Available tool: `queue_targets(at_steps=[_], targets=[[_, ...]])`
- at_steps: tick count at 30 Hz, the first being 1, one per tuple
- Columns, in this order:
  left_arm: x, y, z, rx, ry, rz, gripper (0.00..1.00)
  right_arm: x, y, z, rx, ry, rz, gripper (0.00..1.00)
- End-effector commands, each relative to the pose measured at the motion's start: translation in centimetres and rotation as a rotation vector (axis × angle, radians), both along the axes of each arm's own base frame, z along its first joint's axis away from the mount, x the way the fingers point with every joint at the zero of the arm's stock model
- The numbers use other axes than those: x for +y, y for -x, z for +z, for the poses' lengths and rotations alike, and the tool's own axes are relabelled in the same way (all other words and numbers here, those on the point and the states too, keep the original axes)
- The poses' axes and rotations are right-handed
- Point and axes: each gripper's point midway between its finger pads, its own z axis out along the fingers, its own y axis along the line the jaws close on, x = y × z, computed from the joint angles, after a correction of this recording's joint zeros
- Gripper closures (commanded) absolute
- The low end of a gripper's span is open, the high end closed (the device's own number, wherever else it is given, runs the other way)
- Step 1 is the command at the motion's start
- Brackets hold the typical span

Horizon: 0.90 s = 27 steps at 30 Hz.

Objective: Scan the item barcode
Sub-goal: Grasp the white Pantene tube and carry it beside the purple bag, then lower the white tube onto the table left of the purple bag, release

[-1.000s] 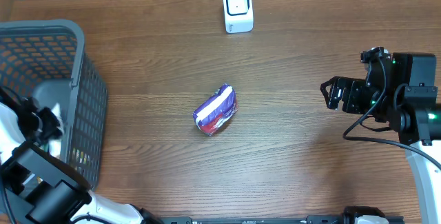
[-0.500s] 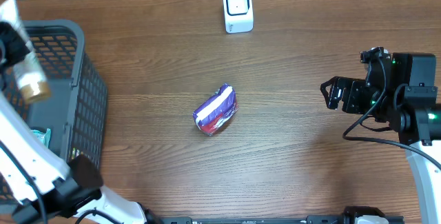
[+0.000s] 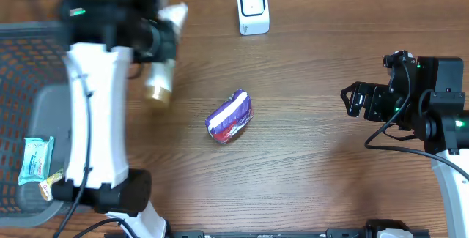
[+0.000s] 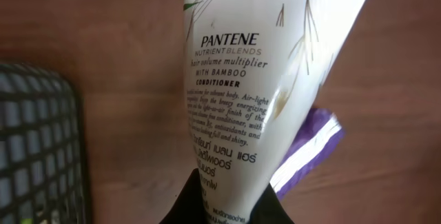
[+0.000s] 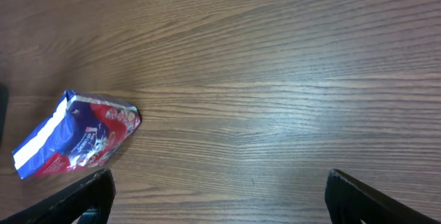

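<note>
Brown wooden table (image 3: 308, 165) below; upper left, my left pincer (image 4: 229, 207) is clamped on the Pantene conditioner tube (image 4: 262, 79); at right, my right pincer (image 3: 353, 99) stands apart.

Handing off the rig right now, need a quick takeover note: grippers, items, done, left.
Left gripper: shut on the Pantene conditioner tube, held above the table, left of the scanner.
Right gripper: open, empty, at the right side.
Purple snack bag lies mid-table; basket at left holds a green packet.
Done: tube in hand.
Left: show its barcode to the scanner; the left wrist view shows only the back label's text.
</note>
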Motion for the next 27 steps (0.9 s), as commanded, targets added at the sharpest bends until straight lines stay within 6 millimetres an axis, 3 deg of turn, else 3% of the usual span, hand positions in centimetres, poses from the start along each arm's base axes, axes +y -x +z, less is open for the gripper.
queue_targets(at_steps=[1, 8, 13, 14, 18, 22, 24, 27], targets=[[-1.6, -0.3, -7.1, 0.144, -0.113, -0.025, 0.96, 0.2, -0.5, 0.8, -0.021, -0.004, 0.007, 0.02], [-4.7, 1.1, -17.3, 0.269, -0.143, -0.086, 0.96, 0.2, -0.5, 0.1, 0.010, -0.005, 0.008, 0.02], [-8.0, 3.1, -22.2, 0.316, -0.067, -0.092, 0.96, 0.2, -0.5, 0.0, 0.010, -0.005, 0.007, 0.02], [-9.5, 3.8, -23.4, 0.328, -0.022, -0.083, 0.96, 0.2, -0.5, 0.0, 0.011, -0.005, 0.008, 0.02], [-12.4, 4.4, -24.5, 0.337, 0.091, -0.022, 0.96, 0.2, -0.5, 0.0, 0.011, -0.005, 0.007, 0.02], [-14.7, 3.4, -24.0, 0.308, 0.206, 0.031, 0.96, 0.2, -0.5, 0.0, 0.011, -0.005, 0.007, 0.02], [-15.1, 2.8, -23.8, 0.285, 0.224, 0.028, 0.96, 0.2, -0.5, 0.0, 0.011, -0.005, 0.007, 0.02], [-13.5, 1.9, -24.1, 0.227, 0.129, -0.009, 0.96, 0.2, -0.4, 0.0, 0.015, -0.006, 0.007, 0.02]])
